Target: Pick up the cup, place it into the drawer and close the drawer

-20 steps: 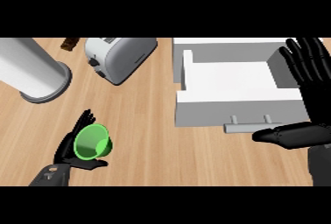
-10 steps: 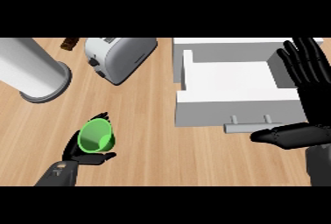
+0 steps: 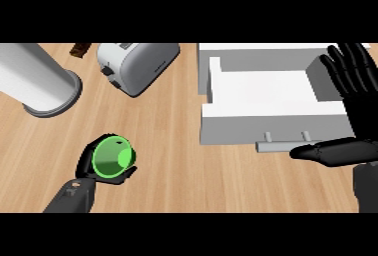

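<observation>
Over counter (image 3: 221, 175): cup (image 3: 112, 159) in left hand (image 3: 94, 165)

Left hand (image 3: 88, 161) low at left, fingers curled round green cup (image 3: 113, 159), cup's mouth facing up. Wooden counter (image 3: 184, 175) beneath. White drawer (image 3: 273, 128) open at upper right. Right hand (image 3: 363, 120) at right edge, fingers straight, thumb near drawer handle (image 3: 284, 145). Toaster (image 3: 136, 65) and grey cylinder (image 3: 37, 80) at upper left, well apart from cup.

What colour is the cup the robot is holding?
Bright green; the cup shows best in the head view, in the left hand.
</observation>
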`<state>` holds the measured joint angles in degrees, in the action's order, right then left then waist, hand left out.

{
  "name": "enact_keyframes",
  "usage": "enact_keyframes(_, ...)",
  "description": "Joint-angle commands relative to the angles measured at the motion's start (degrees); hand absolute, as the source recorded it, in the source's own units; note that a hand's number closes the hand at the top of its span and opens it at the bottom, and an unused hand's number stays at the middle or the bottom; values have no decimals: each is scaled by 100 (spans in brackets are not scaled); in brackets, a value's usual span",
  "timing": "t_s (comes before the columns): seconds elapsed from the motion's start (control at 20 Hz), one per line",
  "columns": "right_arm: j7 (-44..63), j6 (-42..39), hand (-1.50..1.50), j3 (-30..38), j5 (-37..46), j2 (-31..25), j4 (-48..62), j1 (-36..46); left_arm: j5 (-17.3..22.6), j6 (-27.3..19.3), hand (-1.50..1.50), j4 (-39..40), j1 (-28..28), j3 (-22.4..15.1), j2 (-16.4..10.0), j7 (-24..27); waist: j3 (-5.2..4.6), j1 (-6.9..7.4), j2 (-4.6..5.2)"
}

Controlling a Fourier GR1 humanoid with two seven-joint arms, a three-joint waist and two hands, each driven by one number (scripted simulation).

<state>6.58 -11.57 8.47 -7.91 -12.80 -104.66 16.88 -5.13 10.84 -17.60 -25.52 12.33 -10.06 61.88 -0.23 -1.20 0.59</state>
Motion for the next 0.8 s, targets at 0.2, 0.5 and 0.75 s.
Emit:
enact_keyframes(0.2, 322, 8, -150, 130, -201, -122, -23, 321, 896, -1016, 150, -121, -263, 1100, 277, 717, -3, 15, 0)
enact_keyframes(0.5, 161, 88, -150, -70, 95, 42, -329, -181, 864, 12, 150, -535, -737, 778, 295, 491, 14, 35, -47)
enact_keyframes(0.75, 237, 208, -150, -108, 127, 143, -137, 16, 740, -103, 150, -987, -1372, 393, 537, -349, 24, 125, -74)
